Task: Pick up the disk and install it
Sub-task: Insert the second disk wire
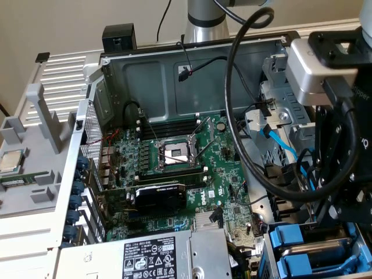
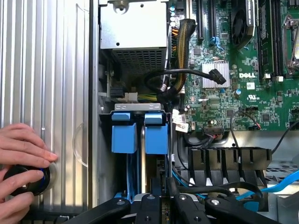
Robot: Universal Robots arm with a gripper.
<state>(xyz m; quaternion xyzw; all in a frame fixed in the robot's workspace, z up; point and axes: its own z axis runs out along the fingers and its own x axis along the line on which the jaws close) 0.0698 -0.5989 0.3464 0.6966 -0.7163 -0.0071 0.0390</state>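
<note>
The gripper (image 2: pixel 163 179), closed with no confirmable hold, stands just beside the disk (image 2: pixel 155 133), which sits on edge in the drive bay (image 2: pixel 138 107) at the computer case's (image 1: pixel 174 70) 5 o'clock in the exterior view, long axis in line with the gripper.

Exterior oblique above case (image 1: pixel 145 75), wrist close overhead, motherboard (image 1: pixel 229 195) shared

Open computer case (image 1: pixel 152 81) holds motherboard (image 1: pixel 231 195), power supply (image 1: pixel 204 251), drive bay (image 2: pixel 138 107).
</note>
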